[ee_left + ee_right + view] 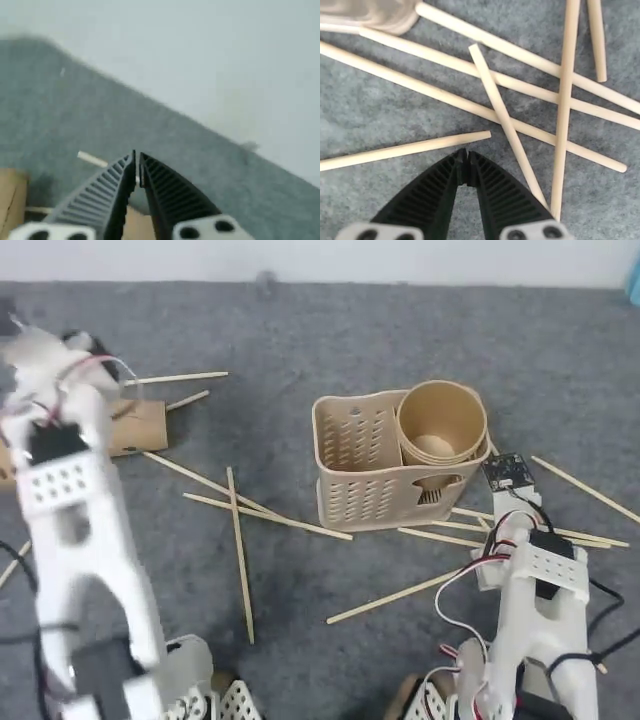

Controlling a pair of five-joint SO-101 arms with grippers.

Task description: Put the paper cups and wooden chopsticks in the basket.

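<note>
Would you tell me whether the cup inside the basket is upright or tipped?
Upright: the paper cup stands in the basket, its round mouth facing up.

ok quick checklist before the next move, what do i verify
1. Right pincer open for a grab: not ok, shut and empty.
2. Chopstick near its tips, apart from the crossed ones: ok.
3. Basket upright: ok.
4. Paper cup in the basket: ok.
5. Second cup in the basket: not ok, on its side on the carpet.
6. Left pincer open for that cup: not ok, shut.
</note>
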